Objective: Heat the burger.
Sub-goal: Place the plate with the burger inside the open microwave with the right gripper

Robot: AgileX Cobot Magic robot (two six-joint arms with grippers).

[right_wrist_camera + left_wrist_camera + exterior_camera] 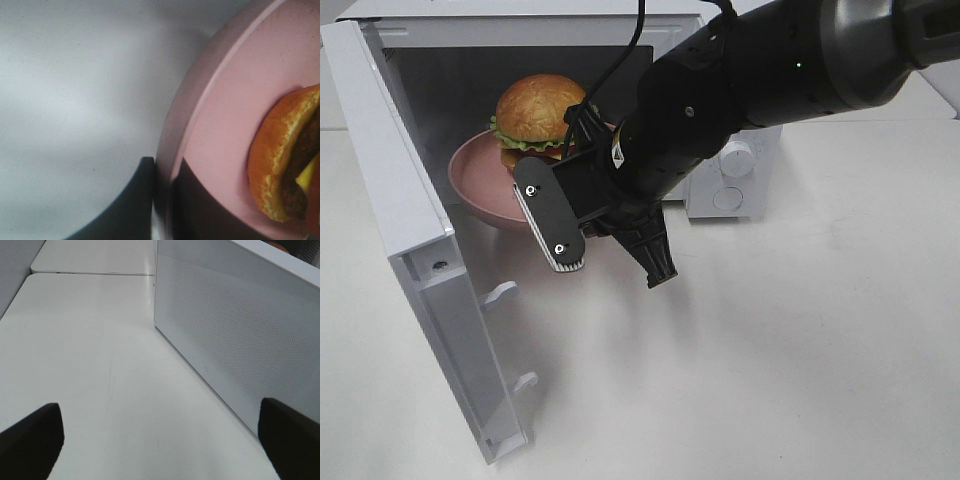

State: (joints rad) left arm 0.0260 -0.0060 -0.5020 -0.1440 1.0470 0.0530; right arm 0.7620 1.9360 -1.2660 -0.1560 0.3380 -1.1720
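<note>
The burger (540, 110), with golden bun and green lettuce, sits on a round pink plate (475, 170) held at the mouth of the open microwave (440, 80). My right gripper (555, 220) reaches in from the right and is shut on the plate's near rim. In the right wrist view its dark fingers (135, 200) pinch the plate rim (200, 100), and the burger (280, 165) lies just beyond. My left gripper (160, 440) stands open over the table beside the microwave door's outer face (225, 340), holding nothing. It does not show in the high view.
The microwave door (390, 170) swings wide open to the left, its edge toward the table front. Two white knobs (732, 170) sit on the microwave's right panel. The white table (770, 350) spreads in front and to the right.
</note>
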